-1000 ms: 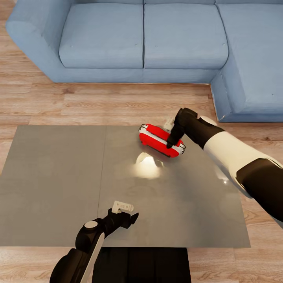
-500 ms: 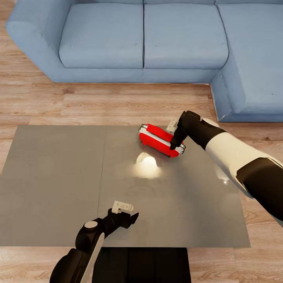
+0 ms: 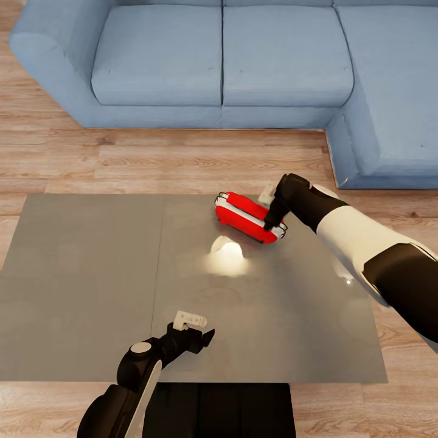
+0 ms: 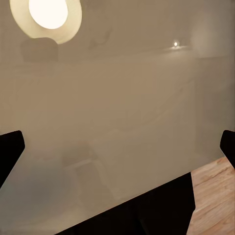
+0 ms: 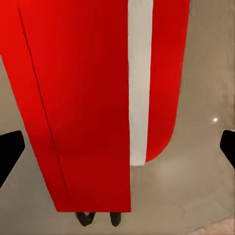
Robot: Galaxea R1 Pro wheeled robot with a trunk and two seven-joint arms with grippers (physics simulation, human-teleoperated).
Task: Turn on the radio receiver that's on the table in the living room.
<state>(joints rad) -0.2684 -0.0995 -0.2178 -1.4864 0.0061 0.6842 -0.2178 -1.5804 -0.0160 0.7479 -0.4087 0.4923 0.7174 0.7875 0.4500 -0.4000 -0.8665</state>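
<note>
The radio receiver (image 3: 248, 217) lies on the grey table (image 3: 91, 274), toward its far edge by the blue sofa (image 3: 219, 61).
The right gripper (image 3: 267, 224) points down at the radio's right end, fingers spread wide either side of the red shell with its white trim, gripping nothing. The left gripper (image 3: 201, 334) hovers over the table's near edge, open and empty, well apart from the radio.

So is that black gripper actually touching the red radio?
Cannot tell. In the head view the right gripper overlaps the radio receiver, hiding any contact. The right wrist view shows the radio close up, its fingertips wide at the edges.
</note>
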